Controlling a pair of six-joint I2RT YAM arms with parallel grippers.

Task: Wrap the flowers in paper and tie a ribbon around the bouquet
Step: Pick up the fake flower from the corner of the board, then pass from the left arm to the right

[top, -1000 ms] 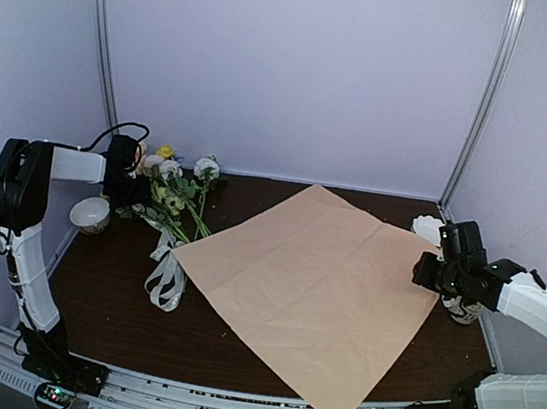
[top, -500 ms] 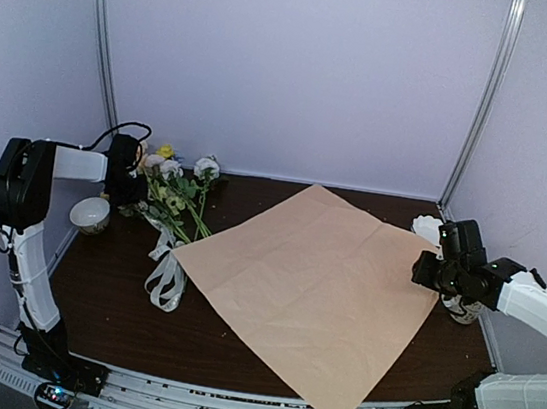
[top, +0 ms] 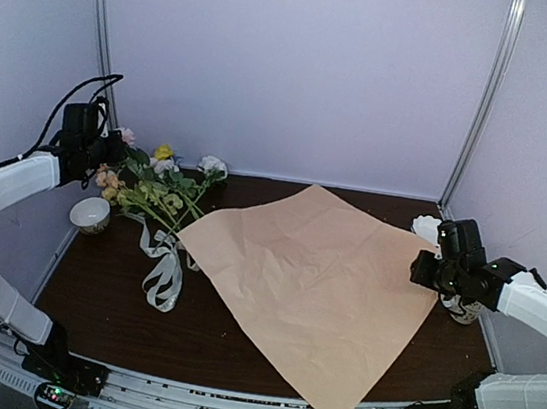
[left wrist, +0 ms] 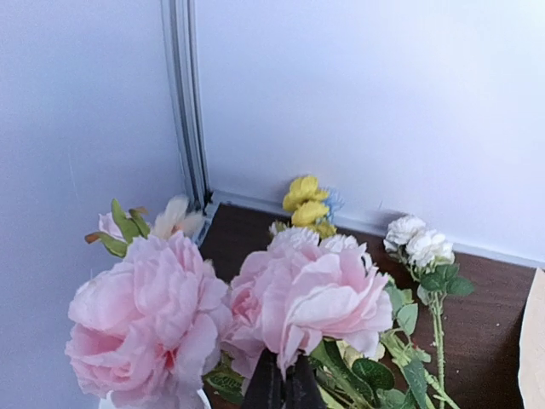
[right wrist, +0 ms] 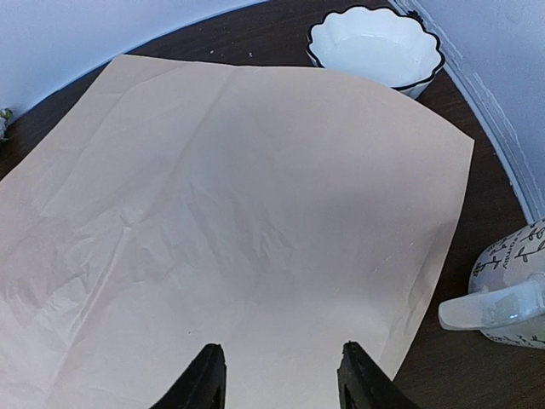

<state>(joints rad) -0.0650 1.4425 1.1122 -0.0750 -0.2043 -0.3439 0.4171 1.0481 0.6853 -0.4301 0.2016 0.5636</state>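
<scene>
Left gripper (left wrist: 283, 385) risen since 1 s ago, upper left of frame, clamped on stems of flowers (top: 155, 187). Bunch light, floppy, blooms fragile: grip stems only. Right gripper (right wrist: 279, 379) half-open, empty, above paper (top: 314, 280).

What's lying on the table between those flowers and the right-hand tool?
In the top view, the paper, tan side up, lies between the flowers and the right tool.
</scene>
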